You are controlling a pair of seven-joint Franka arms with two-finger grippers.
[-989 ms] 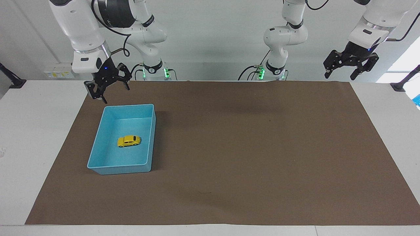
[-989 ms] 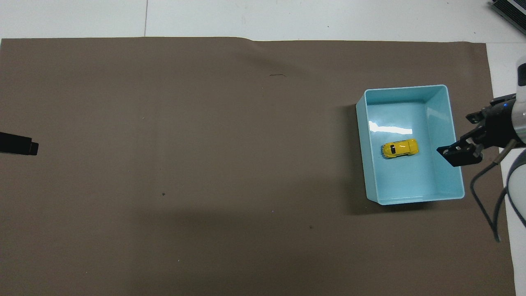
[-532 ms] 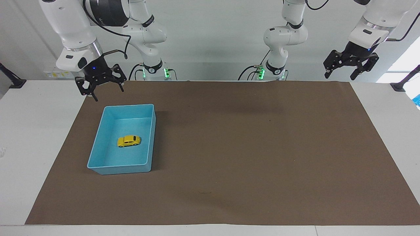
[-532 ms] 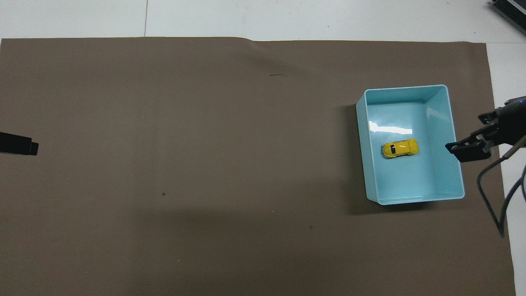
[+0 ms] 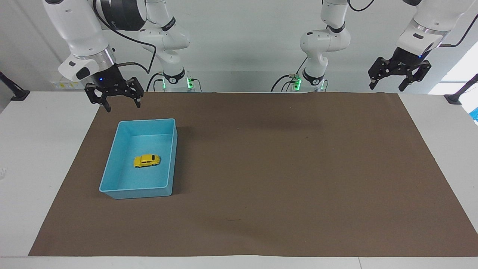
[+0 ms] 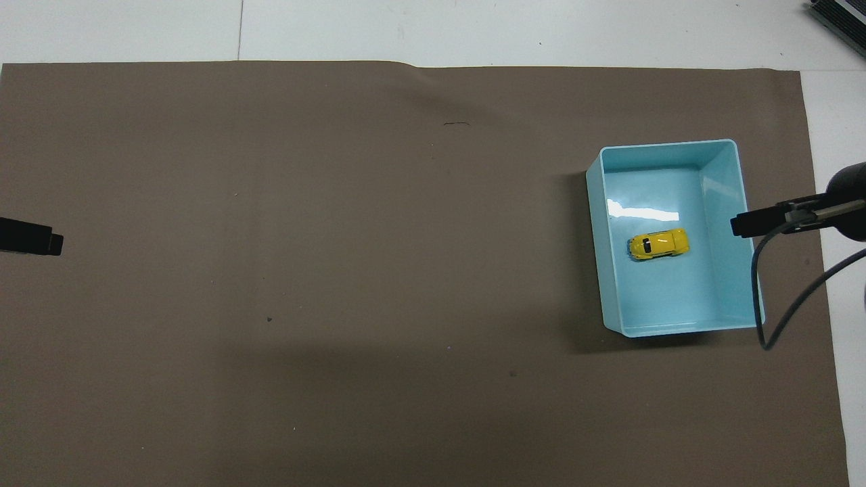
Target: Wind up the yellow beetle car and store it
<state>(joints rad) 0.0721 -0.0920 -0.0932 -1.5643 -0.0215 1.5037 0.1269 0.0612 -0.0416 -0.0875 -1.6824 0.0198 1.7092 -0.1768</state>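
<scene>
The right gripper (image 5: 114, 100) has lifted away from the light-blue bin (image 5: 112, 168), fingers wide apart and empty. The yellow beetle car (image 5: 146, 160) sits on the bin's floor, so storing looks done. The left gripper (image 5: 399, 76) waits, open, above the desk's (image 5: 22, 149) corner.

Two white Franka arms with black two-finger grippers

Glossy white rounded shells with black joint bands and silver wrist rings; the right gripper (image 5: 114, 98) and left gripper (image 5: 398, 76) are black linkages, with black cables looping along the arms and green lights at both bases.
</scene>
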